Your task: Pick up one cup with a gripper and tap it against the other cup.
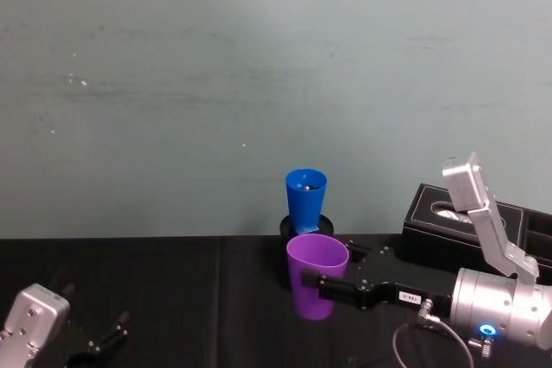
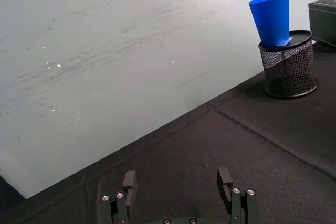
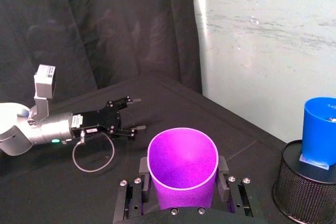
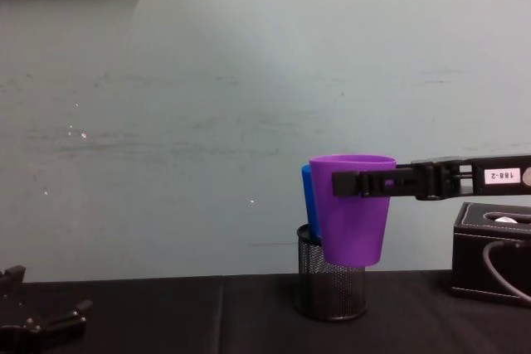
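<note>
Chest view, from the left: the idle black left gripper (image 2: 177, 177) sits low by the black-draped table (image 4: 182, 312), fingers spread wide and empty. At centre, a bright blue plastic tumbler (image 1: 306, 198) stands on an upturned black mesh pen holder (image 4: 332, 292). A purple plastic tumbler (image 4: 353, 230) hangs upright just before it, lifted off the table; contact cannot be told. The slim black right gripper (image 4: 342, 182) clamps the purple tumbler's sides near the rim. A black box (image 4: 489, 250) lies at far right.

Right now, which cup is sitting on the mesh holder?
The blue cup, standing on the upturned black mesh holder; the purple cup is held by the right gripper.
</note>
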Controlling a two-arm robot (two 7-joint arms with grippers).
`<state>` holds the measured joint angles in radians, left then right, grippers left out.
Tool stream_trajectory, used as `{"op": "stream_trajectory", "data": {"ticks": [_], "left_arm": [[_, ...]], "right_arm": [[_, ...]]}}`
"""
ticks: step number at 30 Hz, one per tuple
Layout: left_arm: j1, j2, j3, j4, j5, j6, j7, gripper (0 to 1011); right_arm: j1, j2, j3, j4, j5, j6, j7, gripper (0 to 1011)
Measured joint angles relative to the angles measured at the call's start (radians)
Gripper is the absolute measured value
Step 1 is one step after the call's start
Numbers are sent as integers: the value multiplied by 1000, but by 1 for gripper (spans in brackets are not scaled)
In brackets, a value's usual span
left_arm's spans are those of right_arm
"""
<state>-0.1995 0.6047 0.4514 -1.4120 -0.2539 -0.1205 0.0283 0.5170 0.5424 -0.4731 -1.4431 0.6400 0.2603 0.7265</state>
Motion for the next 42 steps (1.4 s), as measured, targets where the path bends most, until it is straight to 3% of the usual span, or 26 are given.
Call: {"op": "stream_trajectory", "data": {"ticks": [42], "left_arm": [[0, 0, 0, 0, 0, 0, 0, 1005]], "right_arm": [[3, -6, 4, 6, -1, -1, 3, 728]]}}
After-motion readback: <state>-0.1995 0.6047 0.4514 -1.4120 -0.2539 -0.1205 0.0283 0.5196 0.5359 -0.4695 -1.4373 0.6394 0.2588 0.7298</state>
